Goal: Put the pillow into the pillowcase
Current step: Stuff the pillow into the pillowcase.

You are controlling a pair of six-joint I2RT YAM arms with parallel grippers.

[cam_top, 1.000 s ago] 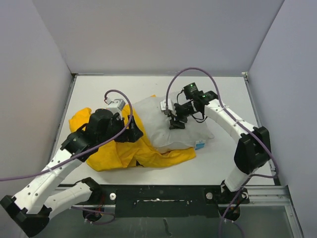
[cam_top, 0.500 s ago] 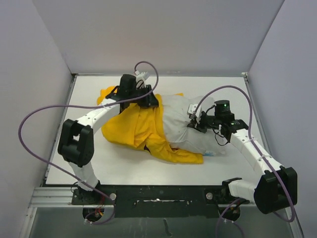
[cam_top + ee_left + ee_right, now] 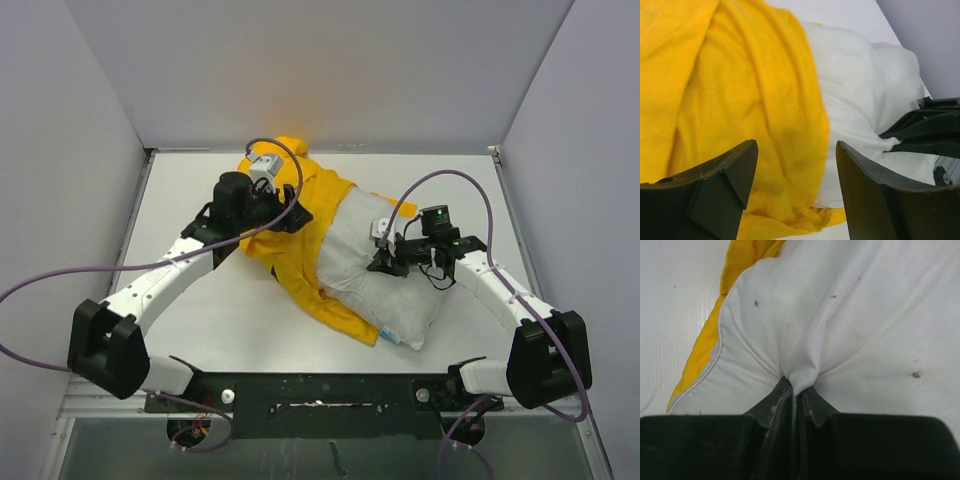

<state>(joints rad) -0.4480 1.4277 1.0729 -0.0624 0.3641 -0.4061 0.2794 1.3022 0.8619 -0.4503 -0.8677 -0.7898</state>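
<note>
- One table (image 3: pixel 200 320) holds everything.
- The yellow pillowcase (image 3: pixel 322 200) lies mid-table, draped over the pillow's far-left end.
- The pillow (image 3: pixel 375 295) sticks out toward the near right.
- Left gripper (image 3: pixel 795 150): fingers apart above the pillowcase.
- Right gripper (image 3: pixel 797 385): clamped on a pinch of the pillow's fabric.

pillow (image 3: pixel 365 292) right of pillowcase (image 3: pixel 305 255) | pillowcase overlaps pillow's left edge | both on table (image 3: pixel 260 340)

The white pillow (image 3: pixel 392 300) lies wrinkled and slanted, with a fold of its top cloth nipped in the closed right pincer (image 3: pixel 799 390). The bright yellow pillowcase (image 3: pixel 308 208) is bunched below the spread left pincer (image 3: pixel 796 172) and covers the pillow's end nearest that pincer.
</note>
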